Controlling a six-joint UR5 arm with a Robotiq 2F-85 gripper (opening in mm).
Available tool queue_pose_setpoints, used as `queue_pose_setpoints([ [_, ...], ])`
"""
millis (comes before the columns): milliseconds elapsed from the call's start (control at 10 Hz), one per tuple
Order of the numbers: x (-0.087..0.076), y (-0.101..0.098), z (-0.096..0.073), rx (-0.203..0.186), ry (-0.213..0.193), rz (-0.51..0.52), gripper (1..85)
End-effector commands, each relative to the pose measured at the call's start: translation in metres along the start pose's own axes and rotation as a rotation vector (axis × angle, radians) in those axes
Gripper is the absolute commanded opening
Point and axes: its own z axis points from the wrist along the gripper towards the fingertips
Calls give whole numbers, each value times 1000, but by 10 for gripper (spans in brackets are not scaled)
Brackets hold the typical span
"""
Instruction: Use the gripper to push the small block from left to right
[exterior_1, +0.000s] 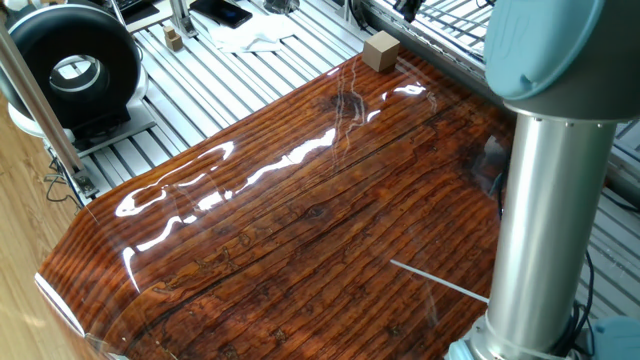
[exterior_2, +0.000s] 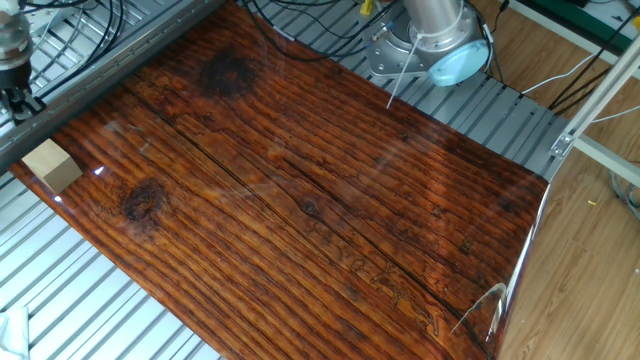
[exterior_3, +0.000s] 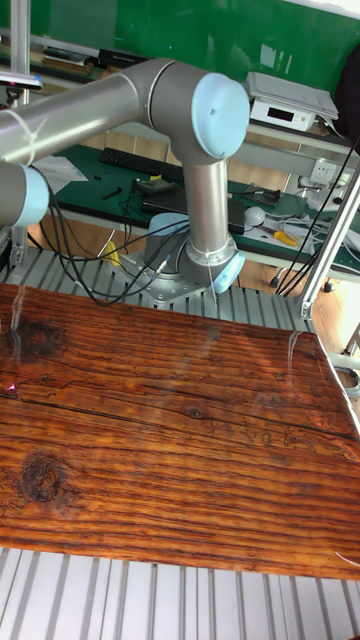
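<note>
The small block (exterior_1: 381, 50) (exterior_2: 52, 165), a plain tan wooden cube, sits at the corner of the glossy wooden board (exterior_1: 300, 220) (exterior_2: 320, 200). My gripper (exterior_2: 18, 100) hangs above the metal rail just beyond that corner, a short gap away from the block and not touching it. Its black fingers look pressed together with nothing held. In one fixed view only a dark bit of the gripper (exterior_1: 404, 8) shows at the top edge, behind the block. The tall fixed view shows the board (exterior_3: 180, 430) but neither the block nor the fingers.
The silver arm column (exterior_1: 545, 200) fills the right foreground. The arm base (exterior_2: 440, 40) and cables (exterior_2: 310, 30) lie behind the board. On the slatted metal table stand a black round device (exterior_1: 75, 65), a tiny tan piece (exterior_1: 173, 40) and a white cloth (exterior_1: 250, 38).
</note>
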Motion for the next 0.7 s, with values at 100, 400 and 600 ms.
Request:
queue_pose_setpoints([
  [100,1,2,12,-32,-14,-27,10],
  [400,2,8,13,-55,-9,-65,10],
  [600,6,11,13,-63,6,-76,10],
])
